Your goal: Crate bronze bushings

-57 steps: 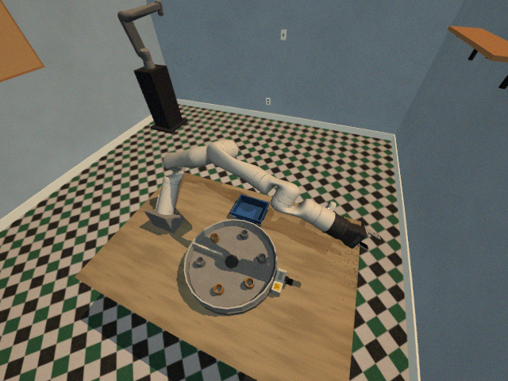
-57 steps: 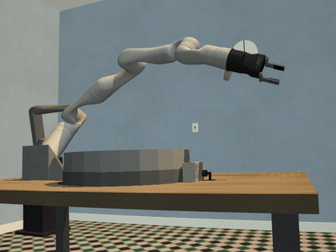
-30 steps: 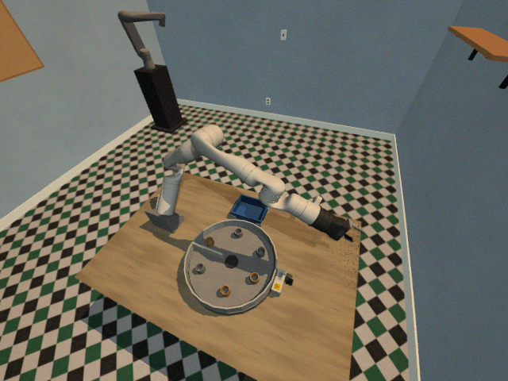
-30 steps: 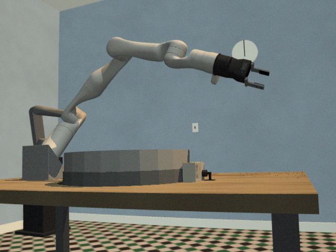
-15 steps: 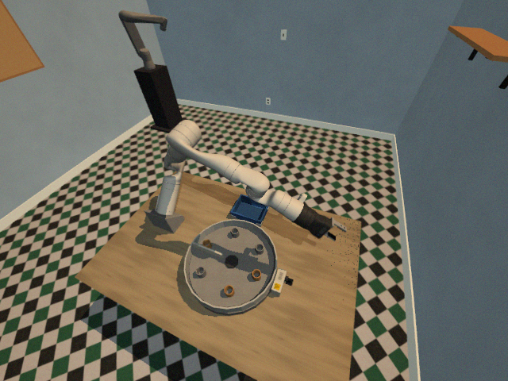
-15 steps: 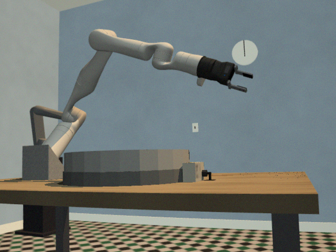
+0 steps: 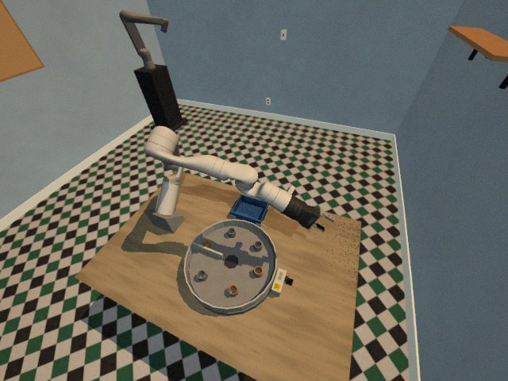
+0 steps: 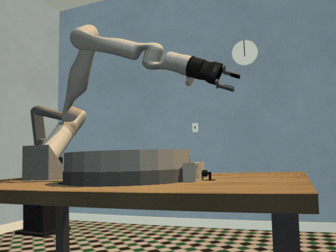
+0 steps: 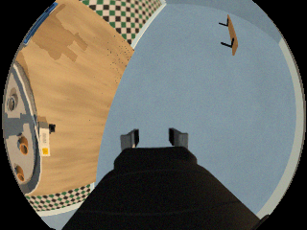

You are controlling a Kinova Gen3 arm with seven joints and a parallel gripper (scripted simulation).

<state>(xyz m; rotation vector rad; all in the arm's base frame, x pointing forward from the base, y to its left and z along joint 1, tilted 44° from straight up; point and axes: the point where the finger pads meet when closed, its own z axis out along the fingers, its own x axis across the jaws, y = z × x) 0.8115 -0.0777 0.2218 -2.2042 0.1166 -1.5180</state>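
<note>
The hand (image 7: 324,222) (image 8: 236,82) (image 9: 153,134) is spread wide (nothing in it), up high past the turning table (image 7: 191,282) (image 8: 124,165) (image 9: 35,168). On the turning table sit two bronze bushings near the white box (image 7: 279,281) (image 8: 189,172) (image 9: 44,144), and what looks like a third, in shade, across from it. Three steel bushings are on the turning table too, and the blue crate (image 7: 249,209) (image 9: 39,24) is just beside it.

The top view looked steeply down on the turning table (image 7: 229,305) (image 8: 124,163) (image 9: 33,172); exterior faced its side, nearer; wrist, seemingly above, shared its edge.
</note>
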